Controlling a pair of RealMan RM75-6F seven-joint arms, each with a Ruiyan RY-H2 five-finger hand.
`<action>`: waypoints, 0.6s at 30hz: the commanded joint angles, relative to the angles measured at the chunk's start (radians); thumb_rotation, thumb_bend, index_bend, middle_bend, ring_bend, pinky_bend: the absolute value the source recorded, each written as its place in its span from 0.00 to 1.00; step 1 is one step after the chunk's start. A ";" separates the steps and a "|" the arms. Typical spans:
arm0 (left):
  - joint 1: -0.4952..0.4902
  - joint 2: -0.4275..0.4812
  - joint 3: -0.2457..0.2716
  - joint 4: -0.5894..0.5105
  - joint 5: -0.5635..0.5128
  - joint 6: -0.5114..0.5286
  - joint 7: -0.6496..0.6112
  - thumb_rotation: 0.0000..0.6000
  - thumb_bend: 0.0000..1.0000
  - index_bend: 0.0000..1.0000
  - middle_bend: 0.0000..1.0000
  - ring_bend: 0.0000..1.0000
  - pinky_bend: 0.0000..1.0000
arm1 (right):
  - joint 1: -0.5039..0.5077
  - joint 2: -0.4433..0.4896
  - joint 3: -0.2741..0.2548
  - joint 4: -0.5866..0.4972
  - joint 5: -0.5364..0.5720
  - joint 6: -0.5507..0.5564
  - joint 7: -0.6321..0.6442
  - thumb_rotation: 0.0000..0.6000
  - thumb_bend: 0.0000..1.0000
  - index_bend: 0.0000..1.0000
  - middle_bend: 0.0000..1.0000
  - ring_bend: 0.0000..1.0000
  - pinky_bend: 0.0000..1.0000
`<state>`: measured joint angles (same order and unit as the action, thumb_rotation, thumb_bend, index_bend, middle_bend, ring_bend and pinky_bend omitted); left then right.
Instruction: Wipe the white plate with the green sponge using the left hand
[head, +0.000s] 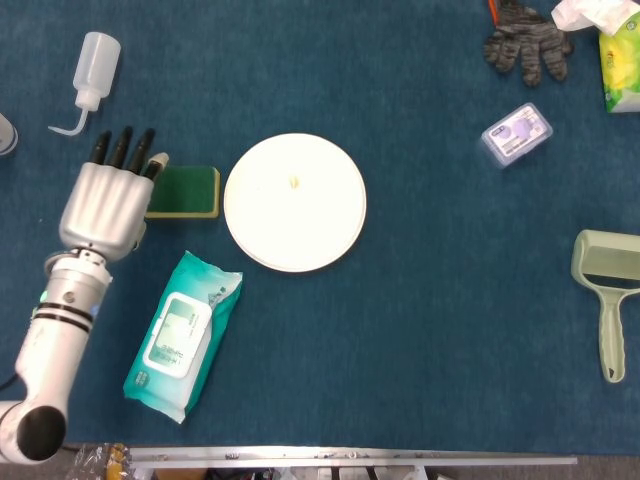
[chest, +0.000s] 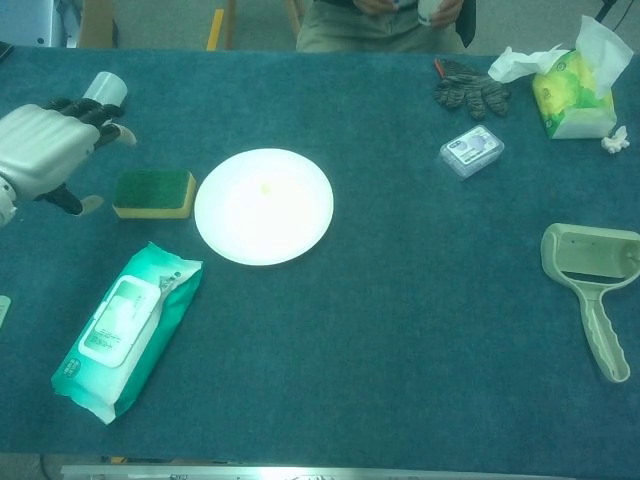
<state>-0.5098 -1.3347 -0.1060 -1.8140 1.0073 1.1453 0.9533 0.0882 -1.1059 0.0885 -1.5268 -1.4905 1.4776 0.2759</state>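
Observation:
A round white plate (head: 295, 202) (chest: 263, 206) lies on the blue cloth with a small yellow speck near its middle. Just left of it lies the green sponge (head: 187, 190) (chest: 153, 193), green on top with a yellow base. My left hand (head: 106, 199) (chest: 45, 148) hovers at the sponge's left end, fingers spread and pointing away from me, holding nothing. In the head view it overlaps the sponge's left edge. My right hand shows in neither view.
A teal wet-wipes pack (head: 181, 335) lies in front of the sponge. A squeeze bottle (head: 89, 72) lies far left, a brush (head: 39, 363) near left. At the right are a lint roller (head: 606, 293), a small plastic case (head: 516, 134), gloves (head: 527, 42) and a tissue pack (chest: 571, 84).

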 joint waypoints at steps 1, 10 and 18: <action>-0.033 -0.047 0.005 0.034 -0.058 0.001 0.043 1.00 0.27 0.19 0.03 0.00 0.05 | -0.001 0.001 0.000 0.003 0.001 0.001 0.004 1.00 0.39 0.39 0.39 0.24 0.45; -0.084 -0.105 0.011 0.089 -0.203 -0.002 0.098 1.00 0.27 0.12 0.00 0.00 0.05 | -0.004 0.002 0.001 0.015 0.005 -0.002 0.015 1.00 0.39 0.39 0.39 0.24 0.45; -0.123 -0.148 0.012 0.139 -0.300 0.003 0.115 1.00 0.27 0.11 0.00 0.00 0.05 | -0.005 0.002 0.001 0.026 0.007 -0.003 0.025 1.00 0.39 0.39 0.39 0.24 0.45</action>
<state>-0.6247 -1.4751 -0.0948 -1.6838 0.7170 1.1465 1.0639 0.0834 -1.1045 0.0899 -1.5016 -1.4841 1.4749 0.3005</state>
